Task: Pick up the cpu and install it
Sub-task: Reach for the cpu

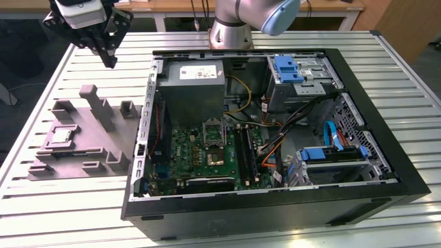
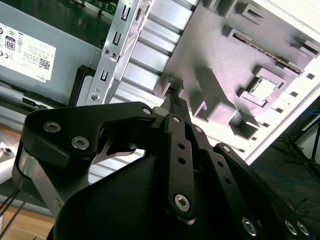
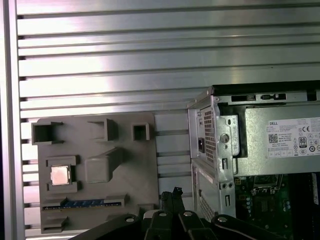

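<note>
White printed label (image 1: 198, 73) on the power supply (image 1: 196, 85) in the case (image 1: 276, 209), with black text and a code square; in both wrist views the label (image 3: 300, 137) (image 2: 25, 50) shows on the same grey box, along with small round marks. The hand (image 1: 109, 61) hangs high at the exterior view's left, fingers pointing down and slightly tilted, above the edge of the tray (image 1: 69, 160) beside the case. Its fingers are together, tips meeting, with no part in them; both wrist views show the closed tips (image 3: 176, 192) (image 2: 172, 102). The arm (image 1: 238, 20) rises behind the case, with a blue cap at its joint. The cpu (image 1: 61, 136) lies flat in a square pocket of the grey tray, at the exterior view's left of the case and well apart from the hand. In the first wrist view the cpu (image 3: 60, 175) shows a shiny silver top with a pale rim, and a blue strip (image 3: 82, 203) sits in a tray slot near it. The second wrist view has the cpu (image 2: 262, 88) in its pocket beyond the black hand links. The exterior view gives the case interior: green board (image 1: 206, 150) with a brownish square chip (image 1: 216, 156), blue drive brackets (image 1: 287, 70) and coloured cables. The first wrist view shows the case's perforated metal corner (image 3: 210, 135) beside the tray (image 3: 135, 165).
</note>
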`<state>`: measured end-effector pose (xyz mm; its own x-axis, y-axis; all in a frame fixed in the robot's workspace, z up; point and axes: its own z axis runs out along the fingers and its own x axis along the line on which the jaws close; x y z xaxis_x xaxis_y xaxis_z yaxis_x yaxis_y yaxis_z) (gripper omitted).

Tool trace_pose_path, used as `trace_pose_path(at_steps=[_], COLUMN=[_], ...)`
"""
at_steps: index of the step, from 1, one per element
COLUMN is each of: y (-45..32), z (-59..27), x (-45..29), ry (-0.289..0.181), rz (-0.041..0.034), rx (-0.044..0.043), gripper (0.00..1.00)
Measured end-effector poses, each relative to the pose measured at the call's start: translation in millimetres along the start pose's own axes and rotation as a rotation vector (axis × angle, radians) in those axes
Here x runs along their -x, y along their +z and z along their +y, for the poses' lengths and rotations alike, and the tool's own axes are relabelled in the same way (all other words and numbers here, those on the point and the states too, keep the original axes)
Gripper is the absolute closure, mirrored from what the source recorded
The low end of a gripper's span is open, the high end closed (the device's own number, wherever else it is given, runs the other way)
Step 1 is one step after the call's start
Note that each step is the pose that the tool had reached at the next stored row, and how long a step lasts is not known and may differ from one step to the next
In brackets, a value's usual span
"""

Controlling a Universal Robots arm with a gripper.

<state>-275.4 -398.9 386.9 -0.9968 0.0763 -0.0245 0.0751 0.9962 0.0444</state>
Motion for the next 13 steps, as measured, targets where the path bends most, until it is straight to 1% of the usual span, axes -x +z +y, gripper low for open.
trace_pose_path(at_steps=[8,10,13], y=[0.0,-0.1,-0.1], z=[-0.2,-0.4,-0.5], x=[-2.5,-5.5,-6.1], ry=[0.000,0.000,0.000], rz=[0.0000,0.0000,0.0000], rx=[0.0000,0.0000,0.0000], gripper=[0.89,0.89,0.89])
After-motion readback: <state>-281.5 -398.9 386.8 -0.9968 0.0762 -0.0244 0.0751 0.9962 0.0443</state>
